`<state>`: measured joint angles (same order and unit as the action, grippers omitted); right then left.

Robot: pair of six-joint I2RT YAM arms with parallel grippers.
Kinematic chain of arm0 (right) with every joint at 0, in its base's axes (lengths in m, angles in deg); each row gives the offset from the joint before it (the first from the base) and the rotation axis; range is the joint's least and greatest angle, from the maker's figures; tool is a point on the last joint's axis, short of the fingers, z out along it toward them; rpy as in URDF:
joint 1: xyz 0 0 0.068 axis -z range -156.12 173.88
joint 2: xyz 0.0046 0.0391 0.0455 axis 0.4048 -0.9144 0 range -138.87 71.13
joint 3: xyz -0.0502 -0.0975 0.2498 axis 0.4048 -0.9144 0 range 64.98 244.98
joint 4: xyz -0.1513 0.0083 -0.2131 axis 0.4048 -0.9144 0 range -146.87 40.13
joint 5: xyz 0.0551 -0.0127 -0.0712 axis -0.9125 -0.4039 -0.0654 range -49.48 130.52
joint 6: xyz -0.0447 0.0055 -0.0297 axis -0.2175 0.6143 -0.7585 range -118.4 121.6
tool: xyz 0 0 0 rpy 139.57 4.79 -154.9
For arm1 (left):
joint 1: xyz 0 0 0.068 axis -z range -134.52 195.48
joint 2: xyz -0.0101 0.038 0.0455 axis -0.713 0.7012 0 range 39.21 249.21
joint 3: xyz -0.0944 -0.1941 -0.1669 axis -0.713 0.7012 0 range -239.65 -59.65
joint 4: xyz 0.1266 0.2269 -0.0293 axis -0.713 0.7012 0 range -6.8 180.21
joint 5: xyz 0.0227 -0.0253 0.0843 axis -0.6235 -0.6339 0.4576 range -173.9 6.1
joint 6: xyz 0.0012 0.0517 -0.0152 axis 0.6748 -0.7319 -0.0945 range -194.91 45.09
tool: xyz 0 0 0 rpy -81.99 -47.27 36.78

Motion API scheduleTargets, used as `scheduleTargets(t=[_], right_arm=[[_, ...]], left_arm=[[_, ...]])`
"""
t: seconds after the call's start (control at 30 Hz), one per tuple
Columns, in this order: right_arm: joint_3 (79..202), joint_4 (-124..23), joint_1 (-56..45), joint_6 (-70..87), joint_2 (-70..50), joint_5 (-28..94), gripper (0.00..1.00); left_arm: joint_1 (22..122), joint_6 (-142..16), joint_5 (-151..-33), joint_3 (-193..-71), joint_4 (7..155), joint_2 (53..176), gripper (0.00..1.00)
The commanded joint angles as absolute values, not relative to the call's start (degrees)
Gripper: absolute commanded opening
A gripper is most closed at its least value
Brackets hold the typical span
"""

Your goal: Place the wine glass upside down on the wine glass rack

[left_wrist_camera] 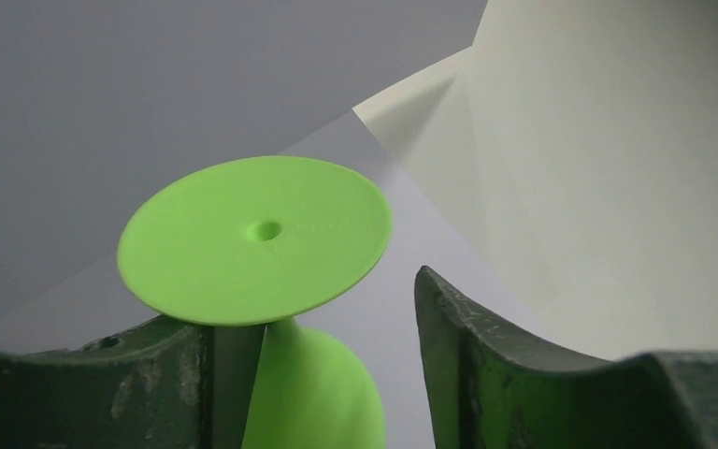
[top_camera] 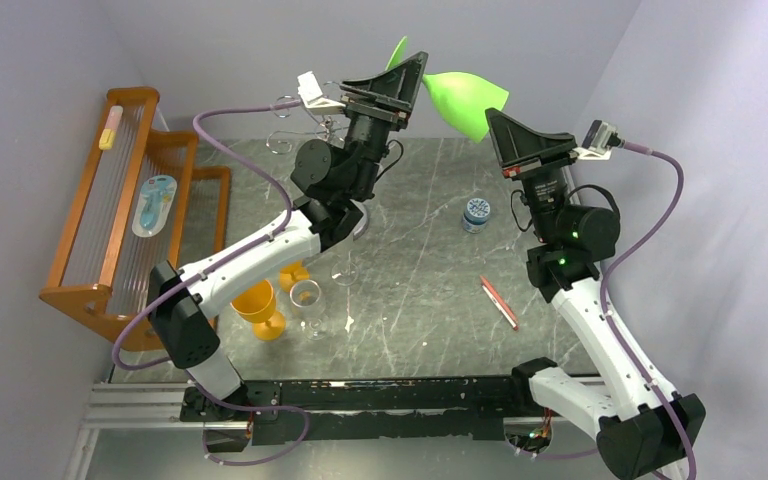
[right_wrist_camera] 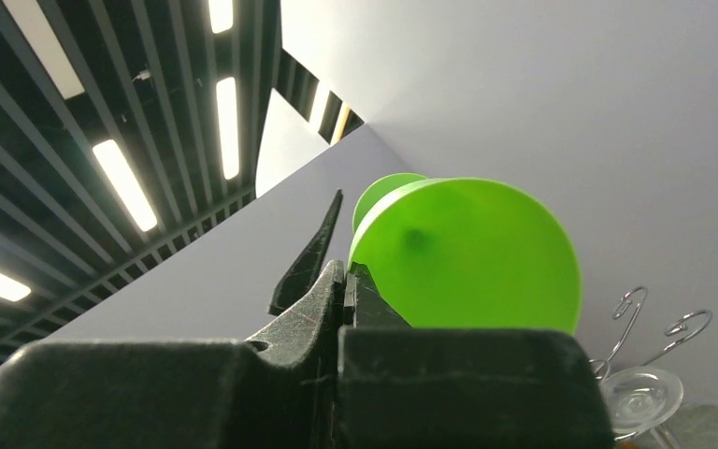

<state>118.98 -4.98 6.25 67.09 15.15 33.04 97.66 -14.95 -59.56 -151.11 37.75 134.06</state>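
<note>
Above the worktop (top_camera: 420, 270), my right hand (top_camera: 491, 116) is pinched tight on the bowl rim of the green glass (top_camera: 470, 100), which lies sideways in the air. My left hand (top_camera: 416, 72) has its fingers apart around the stem. The rack (top_camera: 285, 105) stands behind my left arm.

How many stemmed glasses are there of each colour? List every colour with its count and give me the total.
green wine glass, held aloft: 1
orange glasses, one standing in the open, one partly hidden: 2
clear glasses, one standing upright, one hanging foot-up: 2
Total: 5
</note>
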Motion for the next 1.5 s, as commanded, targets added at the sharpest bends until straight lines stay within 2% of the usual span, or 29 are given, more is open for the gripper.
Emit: scheduleTargets(t=[0.0,0.17,0.27,0.43,0.5,0.6,0.73,0.87,0.97,1.13,1.23,1.37,1.47], right_arm=[[119.1,-4.5,6.3,67.3,15.8,31.8,0.00],[117.9,-5.6,6.3,66.7,16.7,31.1,0.00],[118.4,-7.9,6.2,66.2,16.9,30.0,0.03],[120.2,-17.2,6.3,62.9,18.6,30.8,0.31],[120.5,-20.8,6.4,60.9,20.1,31.5,0.46],[120.1,-28.7,6.4,56.3,23.7,34.5,0.52],[121.1,-42.4,6.4,53.8,27.3,42.3,0.64],[124.7,-48.0,6.3,50.5,28.1,42.4,0.75],[131.2,-51.6,6.4,48.1,25.0,37.2,0.78],[136.8,-52.5,6.3,49.4,22.0,28.4,0.77],[138.8,-52.9,6.3,52.6,20.4,23.3,0.75],[146.0,-62.9,6.4,52.3,14.7,18.2,0.71],[146.3,-64.7,6.3,53.7,12.6,13.9,0.67]], left_arm=[[98.0,-18.4,-56.8,-152.9,35.5,134.2,0.57],[98.0,-19.9,-56.9,-152.7,35.3,134.1,0.32],[98.0,-21.6,-57.3,-152.3,34.6,134.1,0.06],[98.0,-28.0,-58.6,-151.7,34.6,133.0,0.05],[97.9,-31.5,-58.5,-150.1,34.3,131.9,0.05],[98.0,-38.6,-61.4,-148.1,34.5,129.9,0.05],[97.9,-52.2,-68.0,-148.0,44.0,127.3,0.05],[97.9,-62.1,-75.2,-144.6,46.9,125.1,0.05],[98.0,-67.4,-82.0,-143.4,49.3,124.2,0.05],[98.0,-73.2,-87.2,-142.3,52.8,123.1,0.05],[98.0,-77.0,-88.6,-141.1,54.3,122.5,0.05],[97.9,-78.8,-90.7,-138.6,53.5,121.5,0.05],[97.9,-79.7,-92.3,-138.2,54.1,121.6,0.05]])
